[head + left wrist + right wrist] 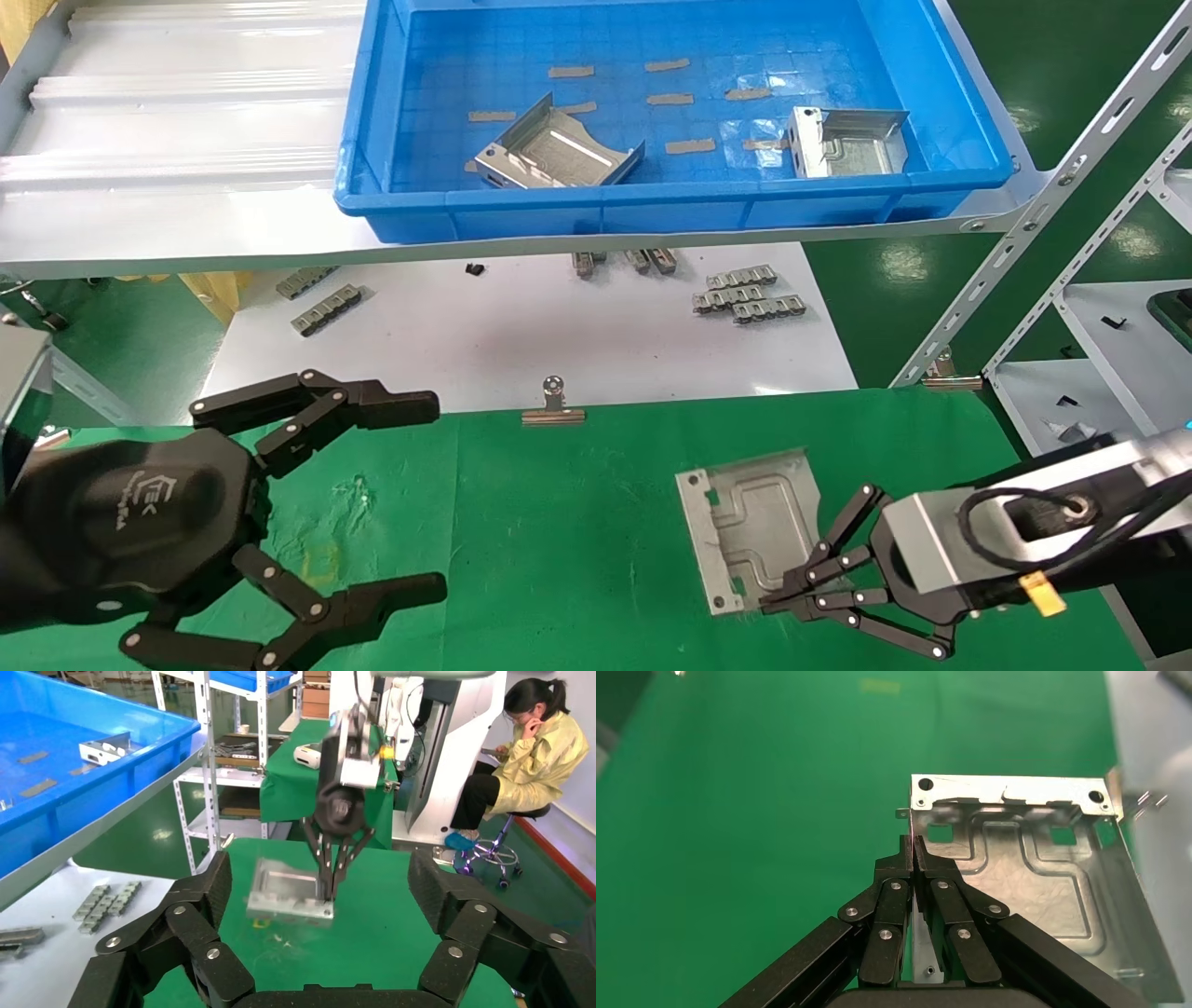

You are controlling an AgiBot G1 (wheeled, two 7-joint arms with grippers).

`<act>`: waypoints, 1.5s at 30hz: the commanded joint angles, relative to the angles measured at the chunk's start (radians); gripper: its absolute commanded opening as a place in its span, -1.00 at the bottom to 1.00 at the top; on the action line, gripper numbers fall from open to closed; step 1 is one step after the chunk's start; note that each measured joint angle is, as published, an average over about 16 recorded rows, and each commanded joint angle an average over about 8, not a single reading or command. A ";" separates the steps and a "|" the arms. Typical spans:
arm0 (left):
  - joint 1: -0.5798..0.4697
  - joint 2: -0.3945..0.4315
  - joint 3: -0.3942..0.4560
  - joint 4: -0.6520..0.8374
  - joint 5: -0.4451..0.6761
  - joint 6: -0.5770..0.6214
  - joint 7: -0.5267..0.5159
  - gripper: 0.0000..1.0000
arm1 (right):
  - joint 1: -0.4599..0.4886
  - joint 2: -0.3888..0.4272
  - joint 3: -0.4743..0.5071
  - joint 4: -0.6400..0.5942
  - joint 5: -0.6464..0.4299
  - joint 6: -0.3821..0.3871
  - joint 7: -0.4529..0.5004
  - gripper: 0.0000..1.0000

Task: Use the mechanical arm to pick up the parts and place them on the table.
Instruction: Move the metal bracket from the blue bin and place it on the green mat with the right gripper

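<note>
My right gripper (778, 606) is shut on the side flange of a silver-grey part (750, 522), holding it low over the green table (559, 540) at the right front. I cannot tell whether the part touches the cloth. The right wrist view shows the fingertips (905, 855) pinching the upright flange of the part (1032, 874). The left wrist view shows that gripper (329, 892) and the part (288, 892) from across the table. Two more parts (557, 149) (847, 140) lie in the blue bin (652, 210). My left gripper (436, 499) is open and empty at the left front.
The bin stands on a grey metal shelf (186, 224) behind the table. A white sheet (521, 335) below it carries small toothed strips (745, 294) and a clip (553, 405). A metal rack (1071, 280) stands at the right. A seated person (534, 755) is beyond the table.
</note>
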 commanded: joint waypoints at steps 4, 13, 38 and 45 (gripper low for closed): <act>0.000 0.000 0.000 0.000 0.000 0.000 0.000 1.00 | -0.048 -0.056 -0.028 -0.143 -0.026 0.032 -0.137 -1.00; 0.000 0.000 0.000 0.000 0.000 0.000 0.000 1.00 | -0.104 -0.147 -0.042 -0.390 -0.063 0.070 -0.309 -1.00; 0.000 0.000 0.000 0.000 0.000 0.000 0.000 1.00 | -0.101 -0.251 -0.016 -0.634 -0.032 0.108 -0.418 0.51; 0.000 0.000 0.000 0.000 0.000 0.000 0.000 1.00 | -0.095 -0.260 -0.024 -0.645 -0.044 0.092 -0.442 1.00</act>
